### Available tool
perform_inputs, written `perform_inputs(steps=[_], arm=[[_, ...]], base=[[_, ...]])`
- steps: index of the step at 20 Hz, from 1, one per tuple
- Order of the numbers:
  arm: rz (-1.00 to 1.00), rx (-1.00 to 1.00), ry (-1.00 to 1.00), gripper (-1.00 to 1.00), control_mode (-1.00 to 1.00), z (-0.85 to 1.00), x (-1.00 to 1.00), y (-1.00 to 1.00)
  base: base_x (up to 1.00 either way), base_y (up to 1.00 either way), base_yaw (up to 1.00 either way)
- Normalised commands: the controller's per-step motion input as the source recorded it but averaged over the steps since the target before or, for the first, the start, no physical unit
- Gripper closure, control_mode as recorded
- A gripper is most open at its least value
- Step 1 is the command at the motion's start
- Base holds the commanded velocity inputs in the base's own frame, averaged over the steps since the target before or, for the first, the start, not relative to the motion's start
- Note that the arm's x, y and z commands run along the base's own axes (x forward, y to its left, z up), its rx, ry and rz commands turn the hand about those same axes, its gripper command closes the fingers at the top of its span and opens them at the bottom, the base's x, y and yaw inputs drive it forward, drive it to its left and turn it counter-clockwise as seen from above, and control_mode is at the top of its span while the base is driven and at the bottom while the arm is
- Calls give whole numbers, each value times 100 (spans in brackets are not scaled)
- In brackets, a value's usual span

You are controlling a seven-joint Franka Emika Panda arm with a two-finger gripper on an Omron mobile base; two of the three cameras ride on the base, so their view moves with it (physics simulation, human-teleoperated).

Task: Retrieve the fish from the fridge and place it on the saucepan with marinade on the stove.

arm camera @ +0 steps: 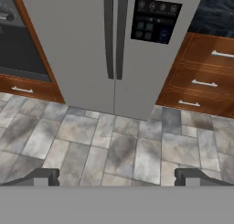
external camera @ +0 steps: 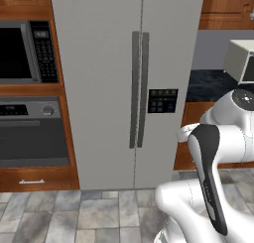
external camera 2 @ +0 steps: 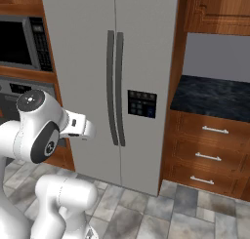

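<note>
the fridge (external camera: 124, 83) stands tall with both doors shut, its two dark handles (external camera: 139, 88) side by side in the middle. the tool (arm camera: 117, 177) hangs over the tile floor (arm camera: 119, 145) in front of the fridge. its two tips are far apart and hold nothing. an oven (external camera: 30, 133) sits left of the fridge.
</note>
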Motion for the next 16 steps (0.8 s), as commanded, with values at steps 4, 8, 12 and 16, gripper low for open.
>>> perform_inputs(steps=[4, 8, 12, 16], arm=[[0, 0, 0, -100, 100, 0, 0, 0], [0, 0, 0, -100, 100, 0, 0, 0], [0, 0, 0, -100, 100, 0, 0, 0], [0, 0, 0, -100, 100, 0, 0, 0]], base=[[9, -12, 0], [60, -38, 0], [46, -36, 1], [0, -29, 13]])
